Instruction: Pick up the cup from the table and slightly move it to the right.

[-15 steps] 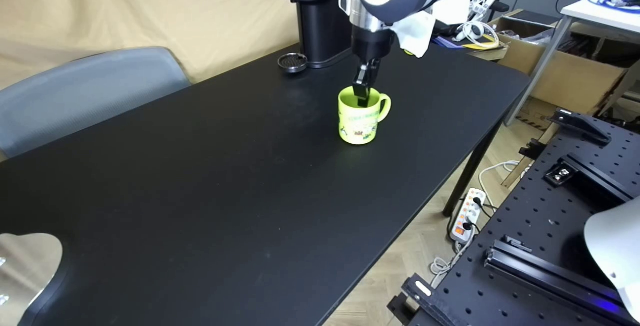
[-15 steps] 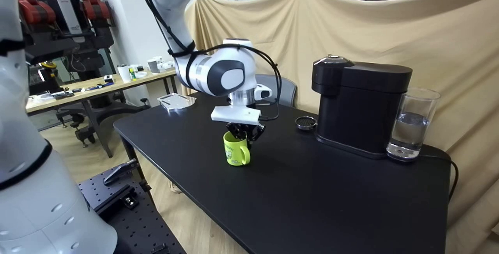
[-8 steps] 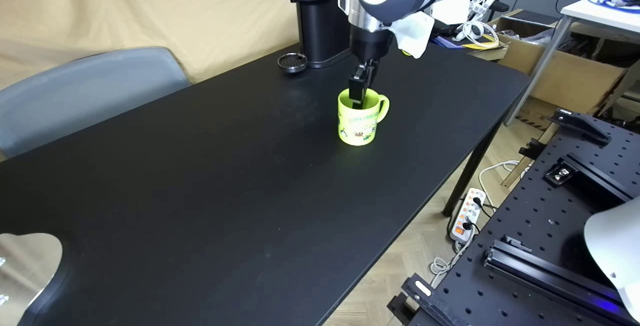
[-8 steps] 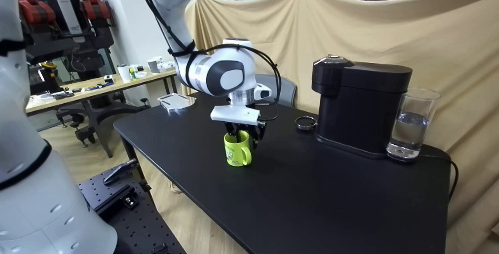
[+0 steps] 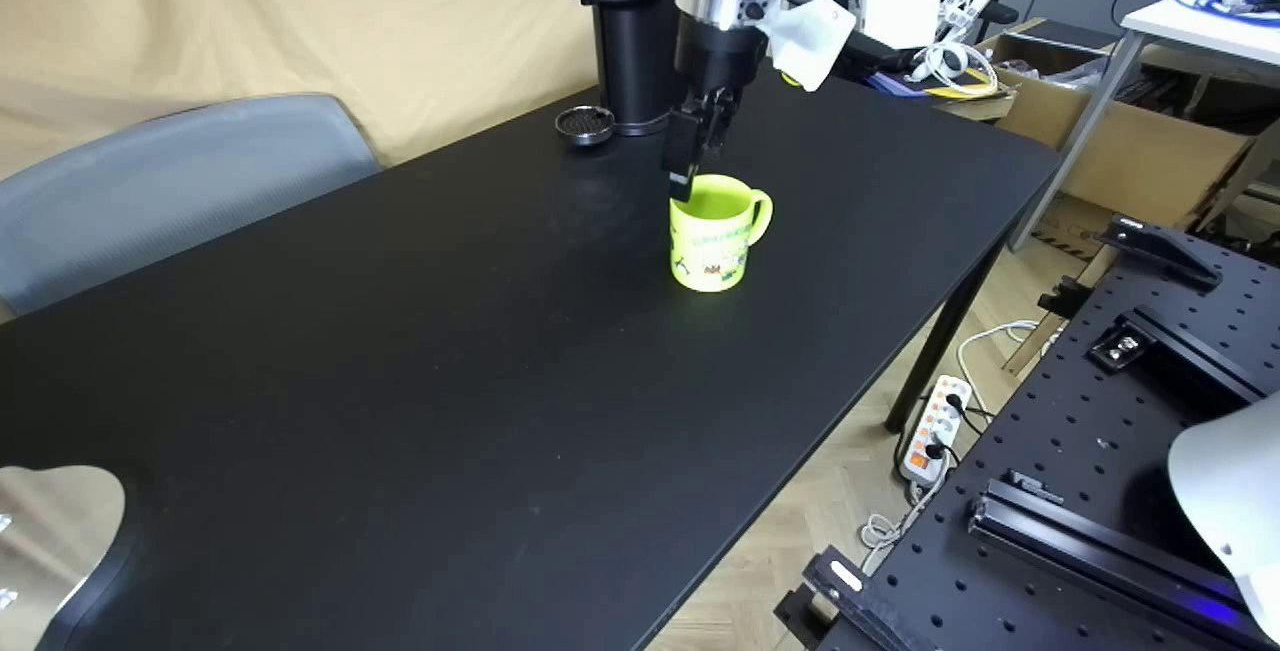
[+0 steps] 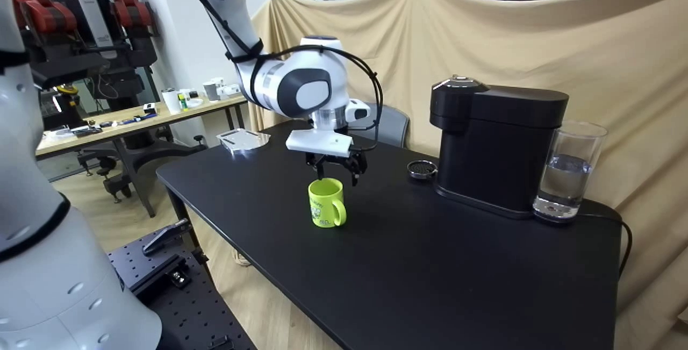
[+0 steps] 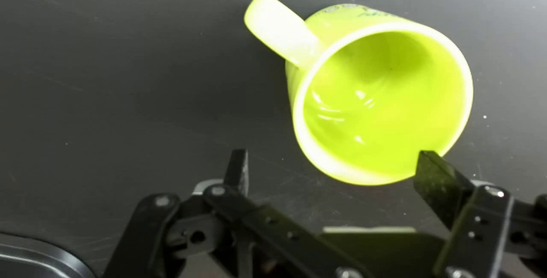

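Raised out of the small lime-green mug (image 6: 324, 204) since half a second ago, the black two-fingered gripper (image 7: 333, 153) hangs at its rim, while the mug has hardly shifted. The gripper's fingers stand wide apart, released; in the wrist view one fingertip overlaps the rim, and whether it touches cannot be told. The mug, printed with small pictures, stands upright on the long matte black table (image 5: 400, 391), its loop handle to the right in both exterior views. Farther off, a round metal dish (image 6: 422, 170) with dark mesh lies at the foot of the blocky black coffee machine (image 6: 500, 151). Just beside that, in an exterior view, rises a clear cylinder (image 6: 567, 178) partly filled with clear liquid. Behind the table are a blue-grey chair back (image 5: 180, 191) and, farthest, a beige cloth drape (image 6: 457, 43).
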{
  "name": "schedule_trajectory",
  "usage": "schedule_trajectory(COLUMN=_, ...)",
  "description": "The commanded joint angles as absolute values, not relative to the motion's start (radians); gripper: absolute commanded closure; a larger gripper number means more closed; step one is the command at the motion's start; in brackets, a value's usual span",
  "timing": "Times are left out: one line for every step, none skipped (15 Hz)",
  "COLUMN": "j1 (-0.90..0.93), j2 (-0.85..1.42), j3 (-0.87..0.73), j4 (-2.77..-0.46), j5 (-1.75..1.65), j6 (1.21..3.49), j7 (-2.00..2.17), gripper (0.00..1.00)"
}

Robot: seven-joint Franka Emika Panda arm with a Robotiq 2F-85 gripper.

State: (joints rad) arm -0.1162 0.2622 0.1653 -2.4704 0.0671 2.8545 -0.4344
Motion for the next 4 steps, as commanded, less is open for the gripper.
schedule_trajectory(j1=-0.101, j2=0.188, j3=0.165, j4=-2.474, j5=0.082, j6=2.790, j7=-0.394, gripper=0.00)
schedule_trajectory(j1=-0.093, j2=0.174, j3=0.159, j4=-2.470, j5=0.080, j6=2.767, j7=-0.386, gripper=0.00)
schedule_trajectory(j1=-0.089, j2=0.162, j3=0.157, j4=-2.466, j5=0.083, j6=2.753, j7=-0.389, gripper=0.00)
schedule_trajectory(j1=-0.083, j2=0.150, j3=0.152, j4=-2.462, j5=0.085, j6=2.736, j7=-0.386, gripper=0.00)
